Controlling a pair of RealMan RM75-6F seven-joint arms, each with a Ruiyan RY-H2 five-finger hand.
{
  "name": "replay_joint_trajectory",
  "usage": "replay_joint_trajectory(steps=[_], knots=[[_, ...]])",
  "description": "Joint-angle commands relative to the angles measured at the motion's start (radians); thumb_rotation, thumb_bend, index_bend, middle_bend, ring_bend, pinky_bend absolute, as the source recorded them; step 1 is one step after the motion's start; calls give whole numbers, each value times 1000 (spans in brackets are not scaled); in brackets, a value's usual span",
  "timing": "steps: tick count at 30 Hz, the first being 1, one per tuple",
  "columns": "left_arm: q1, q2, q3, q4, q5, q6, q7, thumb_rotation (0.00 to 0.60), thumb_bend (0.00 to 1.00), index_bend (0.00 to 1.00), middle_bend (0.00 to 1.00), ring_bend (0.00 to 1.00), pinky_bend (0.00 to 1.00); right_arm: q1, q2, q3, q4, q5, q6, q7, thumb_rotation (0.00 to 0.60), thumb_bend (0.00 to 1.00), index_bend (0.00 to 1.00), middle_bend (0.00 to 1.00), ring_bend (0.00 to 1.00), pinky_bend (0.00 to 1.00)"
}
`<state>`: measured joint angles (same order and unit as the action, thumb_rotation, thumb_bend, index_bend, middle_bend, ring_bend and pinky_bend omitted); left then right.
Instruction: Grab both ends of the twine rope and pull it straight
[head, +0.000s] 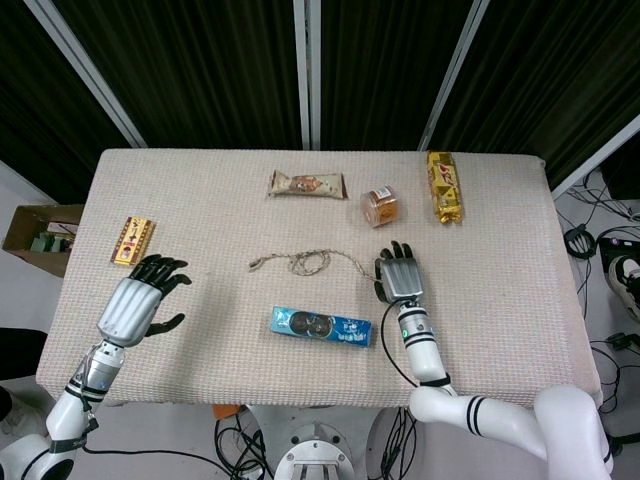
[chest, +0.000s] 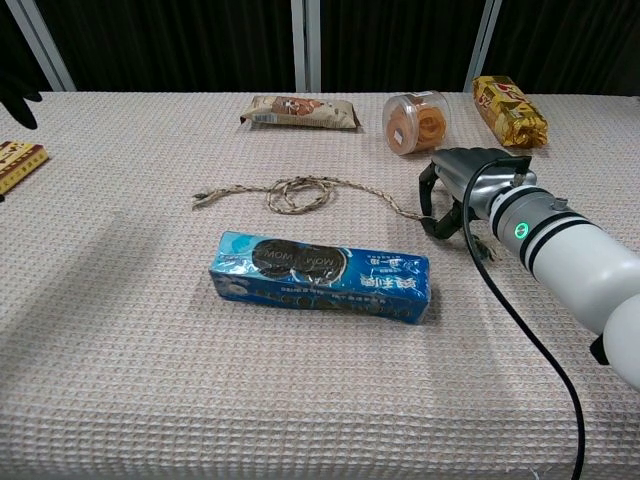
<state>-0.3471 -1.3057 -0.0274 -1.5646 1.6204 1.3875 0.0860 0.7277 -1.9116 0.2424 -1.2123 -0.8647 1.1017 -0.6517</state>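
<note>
The twine rope (head: 308, 263) lies mid-table, with a loose coil (chest: 298, 193) in its middle and its left end (chest: 200, 197) free. Its right part runs under my right hand (head: 402, 275). In the chest view my right hand (chest: 468, 185) arches palm down over that stretch, thumb and fingers curled toward the table but still apart; a short tail of rope (chest: 484, 250) shows beyond it. No grip on the rope is visible. My left hand (head: 135, 305) hovers open near the table's left front, well left of the rope; only its dark fingertips (chest: 20, 95) show in the chest view.
A blue cookie pack (chest: 320, 275) lies just in front of the rope. Behind it are a brown snack bar (chest: 298, 111), a clear cookie tub (chest: 418, 121) and a yellow packet (chest: 510, 110). Another small yellow packet (head: 132, 241) sits at the left. A cardboard box (head: 38, 236) stands off the left edge.
</note>
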Motion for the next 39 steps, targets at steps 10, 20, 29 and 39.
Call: replay_joint_trajectory(steps=[10, 20, 29, 39], knots=[[-68, 7, -64, -25, -60, -88, -2, 600, 171, 367, 221, 183, 171, -37, 98, -14, -85, -87, 72, -1, 600, 487, 622, 312, 76, 139], [-304, -129, -221, 32, -334, -402, 123, 600, 171, 404, 220, 183, 171, -60, 285, -8, -272, -108, 138, -126, 600, 487, 627, 315, 75, 136], [-461, -370, -280, 229, -632, -508, 304, 600, 240, 438, 208, 168, 166, -51, 310, 18, -266, -54, 113, -128, 600, 487, 630, 312, 72, 127], [-541, -538, -293, 432, -771, -538, 349, 600, 289, 441, 200, 151, 165, -41, 306, 19, -248, -40, 101, -114, 600, 487, 631, 309, 69, 122]])
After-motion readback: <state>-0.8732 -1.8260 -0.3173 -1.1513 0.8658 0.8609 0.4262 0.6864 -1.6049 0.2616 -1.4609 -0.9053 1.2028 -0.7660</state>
